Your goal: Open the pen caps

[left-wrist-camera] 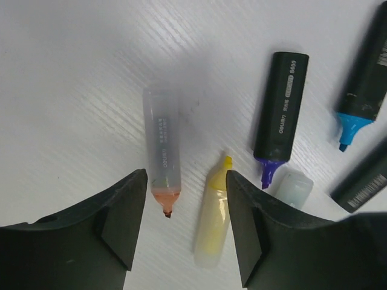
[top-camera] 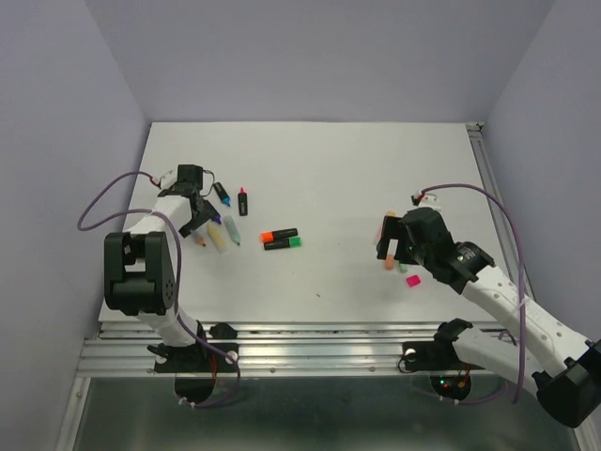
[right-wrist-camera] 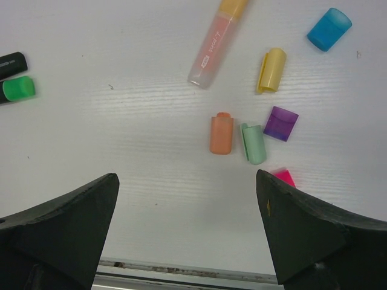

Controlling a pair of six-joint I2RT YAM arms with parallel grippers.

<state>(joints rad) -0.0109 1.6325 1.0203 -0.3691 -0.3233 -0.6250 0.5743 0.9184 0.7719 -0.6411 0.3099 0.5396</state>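
My left gripper (left-wrist-camera: 186, 223) is open and empty, low over uncapped pens: a grey pastel pen with an orange tip (left-wrist-camera: 163, 151), a yellow pastel pen (left-wrist-camera: 214, 217), a black pen with a purple tip (left-wrist-camera: 280, 115) and a black pen with a blue tip (left-wrist-camera: 363, 90). In the top view it (top-camera: 192, 218) hangs at the table's left. My right gripper (right-wrist-camera: 187, 178) is open and empty above loose caps: orange (right-wrist-camera: 222, 133), green (right-wrist-camera: 253, 143), purple (right-wrist-camera: 281, 123), yellow (right-wrist-camera: 272, 70), cyan (right-wrist-camera: 329, 29), pink (right-wrist-camera: 283, 177). A capped peach pen (right-wrist-camera: 216, 45) lies beyond them.
Two black pens with orange (top-camera: 279, 234) and green (top-camera: 282, 243) caps lie mid-table; the green-capped one also shows in the right wrist view (right-wrist-camera: 18, 89). The table's metal front rail (right-wrist-camera: 181, 269) runs just below the right gripper. A pale blue pen end (left-wrist-camera: 294, 188) lies by my left gripper's right finger.
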